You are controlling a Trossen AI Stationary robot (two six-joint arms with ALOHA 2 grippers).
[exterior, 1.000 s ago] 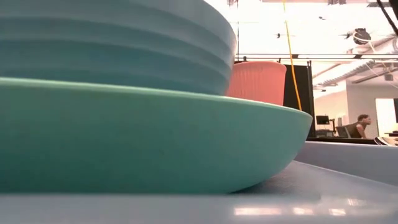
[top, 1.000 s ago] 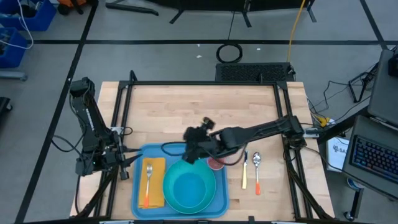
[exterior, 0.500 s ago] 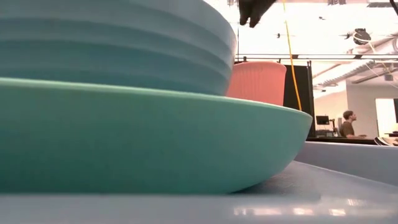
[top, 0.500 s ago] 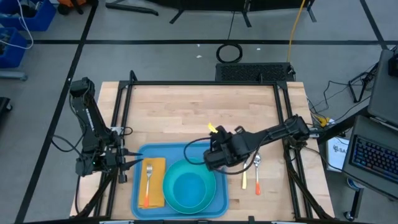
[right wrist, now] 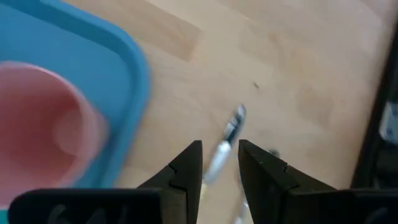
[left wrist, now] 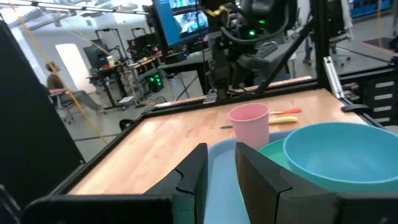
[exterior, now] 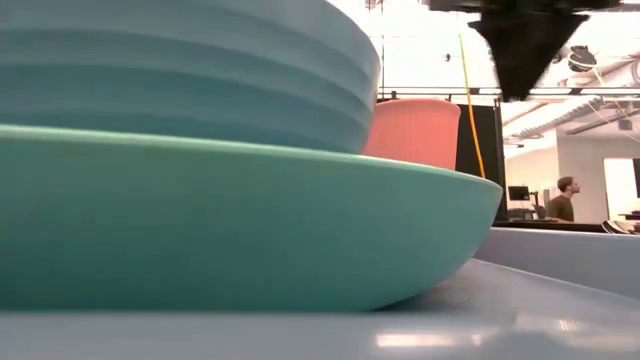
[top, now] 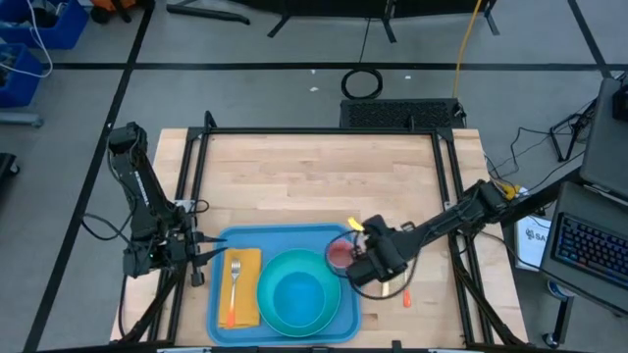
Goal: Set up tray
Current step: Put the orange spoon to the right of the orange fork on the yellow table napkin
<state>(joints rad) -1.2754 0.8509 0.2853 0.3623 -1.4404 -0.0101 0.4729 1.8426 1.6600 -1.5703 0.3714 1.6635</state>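
Hovering over the cutlery (right wrist: 227, 140) beside the tray (top: 221, 240), the right gripper (right wrist: 219, 163) is holding nothing, fingers slightly parted; centring over one handle would help. The left gripper (left wrist: 219, 167) is waiting, narrowly open.

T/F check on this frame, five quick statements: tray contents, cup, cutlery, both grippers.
1. The pink cup stands on the blue tray. True.
2. The fork lies in the turquoise bowl. False: it lies on the orange napkin, beside the plate that holds the bowl.
3. The right gripper holds the pink cup. False: it holds nothing; its fingers stand slightly apart above a utensil lying on the wooden table, right of the tray.
4. The left gripper is at the tray's left edge. True.
5. The bowl sits beside the plate on bare wood. False: it sits on the plate, on the tray.
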